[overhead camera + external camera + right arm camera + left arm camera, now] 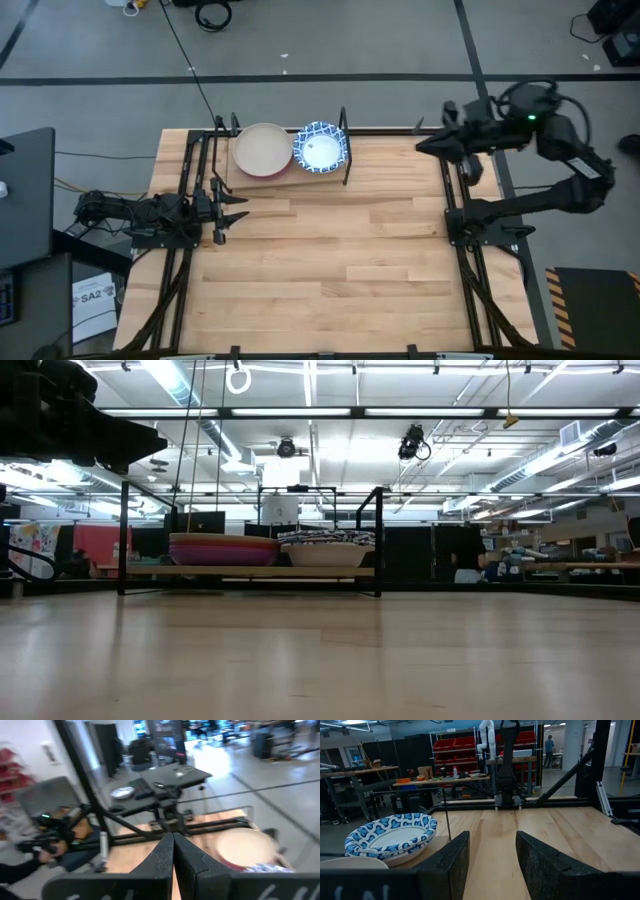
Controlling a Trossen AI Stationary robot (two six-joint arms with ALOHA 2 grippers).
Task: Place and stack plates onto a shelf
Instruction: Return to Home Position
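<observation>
The shelf (293, 177) holds a beige-topped stack (262, 149) and a blue-patterned stack (321, 147), side by side. Left claw (492, 839): parted, empty. Right claw (173, 840): fingers together, empty.

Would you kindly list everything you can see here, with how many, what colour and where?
Table: one, light wood, under both arms.
Shelf: one, wooden plank in a black frame, at the table's far edge.
Plain plates: one stack, beige on top with magenta and purple beneath, on the shelf's left half.
Blue-and-white patterned plates: one stack, count unclear, on the shelf's right half.
Person: one, bluish top, far off in the room.
Left pincer: one, dark, open, low over the table's left side.
Right pincer: one, dark, shut, by the table's far right corner.
</observation>
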